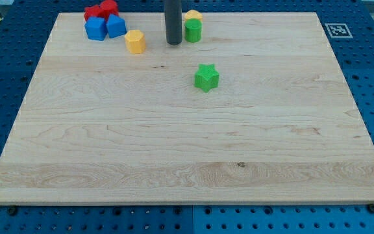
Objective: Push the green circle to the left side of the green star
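The green circle (193, 30) stands near the view's top, right of centre-left. The green star (206, 77) lies below it and slightly to the right, apart from it. My tip (173, 42) is just left of the green circle, a small gap from it, and up-left of the green star. The rod rises out of the view's top.
A yellow block (193, 15) touches the green circle from above. A yellow hexagon-like block (135, 41) lies left of my tip. Two blue blocks (96, 28) (115, 26) and two red blocks (93, 12) (109, 7) cluster at the top left. A marker tag (337, 30) sits at the board's top right corner.
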Available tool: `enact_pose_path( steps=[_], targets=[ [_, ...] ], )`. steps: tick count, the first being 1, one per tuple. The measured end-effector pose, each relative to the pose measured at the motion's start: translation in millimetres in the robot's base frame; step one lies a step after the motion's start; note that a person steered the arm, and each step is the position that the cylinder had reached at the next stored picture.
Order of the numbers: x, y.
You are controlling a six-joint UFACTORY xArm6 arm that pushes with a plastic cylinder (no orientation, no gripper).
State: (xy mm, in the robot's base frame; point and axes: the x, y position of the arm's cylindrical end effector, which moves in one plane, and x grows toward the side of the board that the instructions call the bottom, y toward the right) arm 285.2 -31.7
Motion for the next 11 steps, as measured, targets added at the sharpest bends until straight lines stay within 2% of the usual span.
enact_pose_path(
  steps=[3,6,9,11],
  targets=[
    [-54.1,1.7],
    [-51.9,65.3],
    [-6.6,64.2],
    [-10.9,18.2]
  ],
)
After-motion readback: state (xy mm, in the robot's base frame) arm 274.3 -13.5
